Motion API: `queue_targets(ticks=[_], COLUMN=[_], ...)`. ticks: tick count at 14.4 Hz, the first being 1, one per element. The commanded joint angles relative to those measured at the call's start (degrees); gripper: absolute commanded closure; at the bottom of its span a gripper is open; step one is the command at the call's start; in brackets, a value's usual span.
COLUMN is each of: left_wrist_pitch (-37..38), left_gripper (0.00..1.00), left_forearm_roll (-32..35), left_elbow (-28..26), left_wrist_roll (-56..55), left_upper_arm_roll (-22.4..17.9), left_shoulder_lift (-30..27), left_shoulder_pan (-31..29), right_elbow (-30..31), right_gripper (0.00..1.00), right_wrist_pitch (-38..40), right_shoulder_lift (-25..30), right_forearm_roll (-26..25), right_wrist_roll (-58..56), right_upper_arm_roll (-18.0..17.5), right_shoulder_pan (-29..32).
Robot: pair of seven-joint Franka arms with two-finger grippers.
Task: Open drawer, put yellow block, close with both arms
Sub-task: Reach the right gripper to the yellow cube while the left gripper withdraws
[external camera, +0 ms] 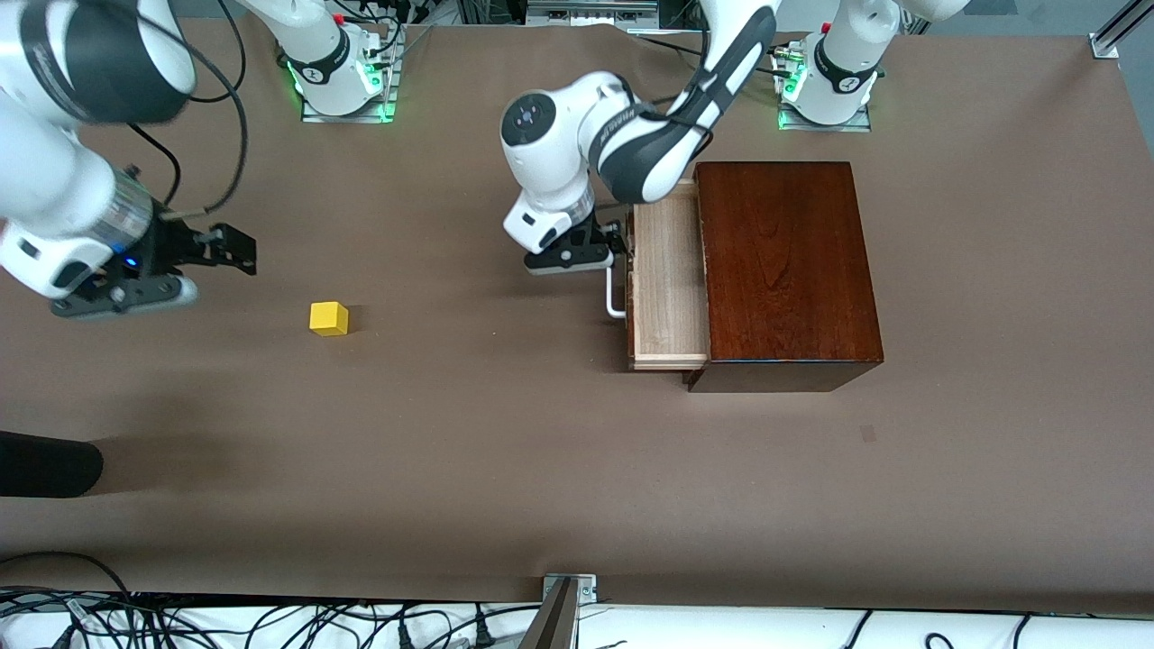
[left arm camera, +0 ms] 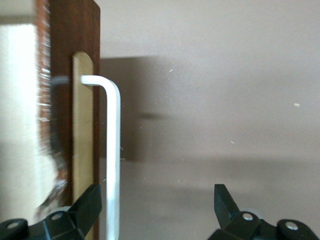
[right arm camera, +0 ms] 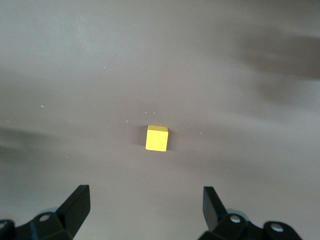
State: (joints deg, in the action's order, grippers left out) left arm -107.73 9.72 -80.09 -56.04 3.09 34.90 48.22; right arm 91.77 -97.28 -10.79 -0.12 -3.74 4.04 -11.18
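Brown paper covers the table (external camera: 505, 451), with a dark mahogany box (external camera: 784, 270) toward the left arm's end. Its drawer (external camera: 667, 279) stands partly pulled out, the pale tray showing. At the drawer front the left claw (external camera: 616, 245) has its fingers (left arm camera: 85, 207) spread to either side of the white handle (left arm camera: 112, 155), not pinching it. Toward the right arm's end the yellow block (external camera: 328, 318) sits alone on the table, well apart from the drawer. Up in the air near the block, the right claw (external camera: 236, 250) is spread wide and holds nothing.
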Motion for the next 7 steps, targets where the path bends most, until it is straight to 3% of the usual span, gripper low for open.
queue_targets(ticks=[1, 7], left_wrist_pitch=[10.0, 23.9], left_gripper=[0.00, 0.00], left_forearm_roll=[-2.9, -4.3], left_elbow=[4.8, 5.4], left_wrist_roll=[6.4, 28.5], left_upper_arm_roll=[0.3, 0.3], left_shoulder_lift=[-4.0, -14.3], left_shoulder_pan=[-2.3, -15.0], right_elbow=[0.1, 17.4], right_gripper=[0.00, 0.00], right_wrist_pitch=[-0.5, -18.6], right_shoulder_lift=[-2.3, -2.3], right_forearm_roll=[0.0, 0.0], right_wrist_roll=[-0.7, 2.6], right_upper_arm_roll=[-0.4, -0.4], right_shoulder_pan=[0.1, 0.0])
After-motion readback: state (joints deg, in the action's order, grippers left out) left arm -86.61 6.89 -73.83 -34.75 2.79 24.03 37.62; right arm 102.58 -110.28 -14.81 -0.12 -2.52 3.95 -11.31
